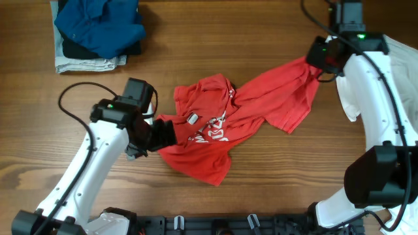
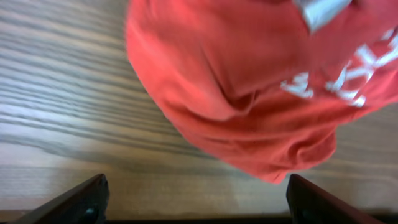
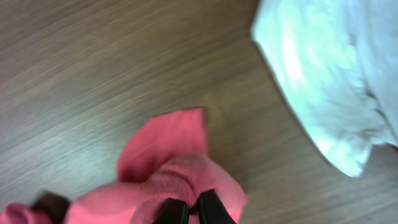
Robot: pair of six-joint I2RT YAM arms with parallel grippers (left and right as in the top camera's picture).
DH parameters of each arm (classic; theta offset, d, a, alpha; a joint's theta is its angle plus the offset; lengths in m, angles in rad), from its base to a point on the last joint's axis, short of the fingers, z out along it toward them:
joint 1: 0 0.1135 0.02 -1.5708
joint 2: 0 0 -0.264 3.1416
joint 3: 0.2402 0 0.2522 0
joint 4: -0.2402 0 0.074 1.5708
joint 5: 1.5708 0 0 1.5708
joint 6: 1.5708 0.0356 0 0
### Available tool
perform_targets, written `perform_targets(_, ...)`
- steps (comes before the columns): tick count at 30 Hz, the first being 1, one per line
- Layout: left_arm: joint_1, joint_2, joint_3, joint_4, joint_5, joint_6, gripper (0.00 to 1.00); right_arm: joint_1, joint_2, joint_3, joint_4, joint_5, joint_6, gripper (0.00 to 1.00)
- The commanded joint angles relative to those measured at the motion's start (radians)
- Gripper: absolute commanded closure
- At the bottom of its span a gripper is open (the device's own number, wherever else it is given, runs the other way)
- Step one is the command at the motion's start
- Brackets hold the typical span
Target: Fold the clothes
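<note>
The red T-shirt (image 1: 241, 114) with white lettering lies crumpled across the middle of the table. My right gripper (image 1: 318, 64) is shut on its far right edge and holds that corner up; in the right wrist view the jaws (image 3: 188, 213) pinch the red T-shirt (image 3: 168, 168). My left gripper (image 1: 163, 136) is open at the shirt's left edge; in the left wrist view the fingers (image 2: 196, 202) stand wide apart over bare wood, with the red T-shirt (image 2: 249, 87) just ahead. A white shirt (image 1: 398, 72) lies at the right edge and also shows in the right wrist view (image 3: 329, 74).
A stack of folded clothes topped by a blue garment (image 1: 98, 26) sits at the back left. The table is brown wood (image 1: 261, 189).
</note>
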Motion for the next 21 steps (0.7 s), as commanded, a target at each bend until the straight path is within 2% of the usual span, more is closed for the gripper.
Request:
perform_targets(1, -0.126, 0.008, -0.013, 0.001, 0.056, -0.080, 0.06, -0.055, 0.006, 0.037, -0.013, -0.024, 0.005, 0.95)
perform_targets(5, -0.357, 0.053, -0.014, 0.027, 0.034, -0.255, 0.02, -0.068, 0.006, 0.037, -0.023, -0.024, -0.006, 0.94)
perform_targets(7, -0.416, 0.105, -0.014, 0.048, -0.015, -0.319, 0.02, -0.068, 0.006, 0.037, -0.032, -0.031, -0.006, 0.94)
perform_targets(14, -0.488, 0.310, -0.014, 0.101, 0.014, -0.350, 0.04, -0.068, 0.006, 0.037, -0.045, -0.035, -0.007, 0.95)
perform_targets(21, -0.541, 0.320, -0.106, 0.252, 0.014, -0.445, 0.05, -0.068, 0.006, 0.037, -0.050, -0.035, -0.014, 0.95)
